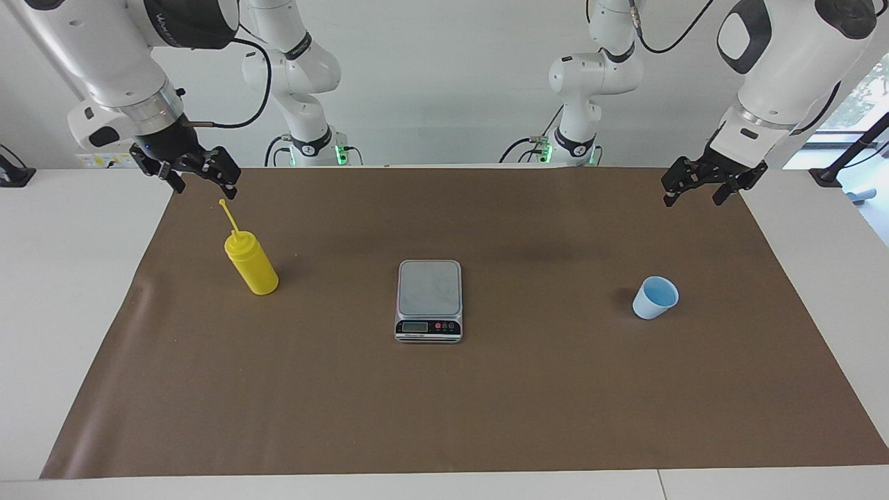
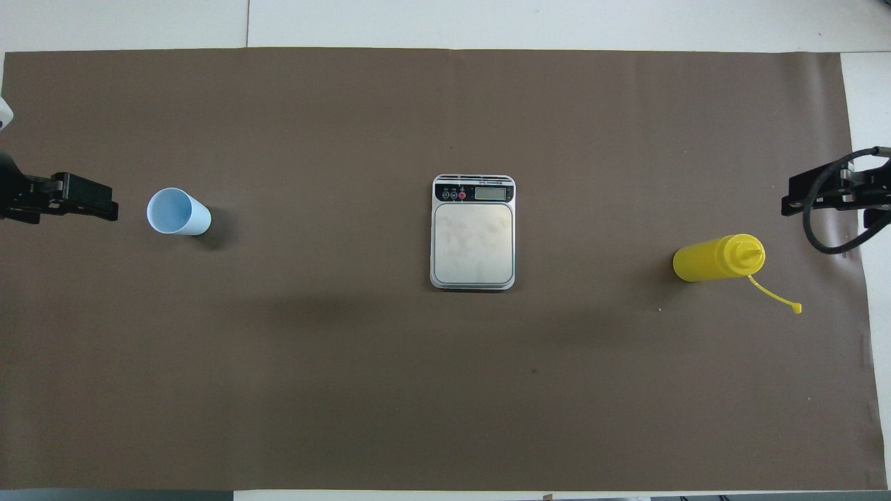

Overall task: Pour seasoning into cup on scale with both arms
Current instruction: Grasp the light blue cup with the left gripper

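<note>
Digital kitchen scale [image 1: 428,300] sitting mid-mat on brown mat [image 1: 486,417], platform bare, display facing away from robots. Yellow squeeze bottle [image 1: 251,267] standing upright toward right arm's end of table from scale, well apart, nozzle stick angling up. Light blue cup [image 1: 655,297] standing upright toward left arm's end from scale, well apart, mouth up. Right gripper [image 1: 198,182] hanging in air near mat edge, above bottle's end, fingers spread, holding nothing. Left gripper [image 1: 694,194] hanging over mat edge at cup's end, fingers spread, holding nothing.
</note>
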Controlling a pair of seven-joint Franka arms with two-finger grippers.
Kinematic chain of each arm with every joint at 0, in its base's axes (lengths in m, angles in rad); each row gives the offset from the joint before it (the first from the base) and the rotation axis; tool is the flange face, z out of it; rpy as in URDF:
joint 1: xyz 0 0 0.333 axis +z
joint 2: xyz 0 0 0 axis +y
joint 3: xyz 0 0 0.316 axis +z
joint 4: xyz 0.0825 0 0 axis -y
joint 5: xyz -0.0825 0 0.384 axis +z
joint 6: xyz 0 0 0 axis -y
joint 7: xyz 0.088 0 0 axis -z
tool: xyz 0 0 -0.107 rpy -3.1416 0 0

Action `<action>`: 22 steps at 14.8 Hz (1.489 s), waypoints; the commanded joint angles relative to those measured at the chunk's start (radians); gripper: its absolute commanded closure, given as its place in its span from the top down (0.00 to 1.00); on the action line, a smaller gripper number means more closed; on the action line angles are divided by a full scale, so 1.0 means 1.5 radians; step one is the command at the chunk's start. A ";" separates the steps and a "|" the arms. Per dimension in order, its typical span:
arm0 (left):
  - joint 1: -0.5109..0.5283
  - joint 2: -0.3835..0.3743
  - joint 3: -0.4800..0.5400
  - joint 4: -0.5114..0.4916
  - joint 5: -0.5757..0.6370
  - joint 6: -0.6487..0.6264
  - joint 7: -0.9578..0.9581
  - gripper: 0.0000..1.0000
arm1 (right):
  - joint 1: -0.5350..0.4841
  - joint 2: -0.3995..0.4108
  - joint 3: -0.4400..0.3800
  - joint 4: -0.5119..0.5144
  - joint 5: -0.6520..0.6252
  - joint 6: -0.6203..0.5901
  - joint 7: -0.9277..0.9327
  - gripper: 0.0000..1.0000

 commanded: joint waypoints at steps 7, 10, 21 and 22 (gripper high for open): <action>0.003 -0.027 -0.001 -0.033 -0.004 0.006 0.009 1.00 | -0.007 -0.004 0.006 -0.002 0.000 -0.001 0.009 1.00; 0.004 -0.041 -0.001 -0.091 -0.005 0.096 0.012 1.00 | -0.007 -0.004 0.006 -0.003 0.000 -0.001 0.009 1.00; 0.053 0.052 0.000 -0.248 -0.004 0.394 0.065 1.00 | -0.012 0.002 0.007 -0.003 -0.002 0.059 -0.038 1.00; 0.065 0.065 -0.001 -0.255 -0.005 0.409 0.082 1.00 | -0.019 0.004 0.007 -0.002 -0.001 0.061 -0.039 1.00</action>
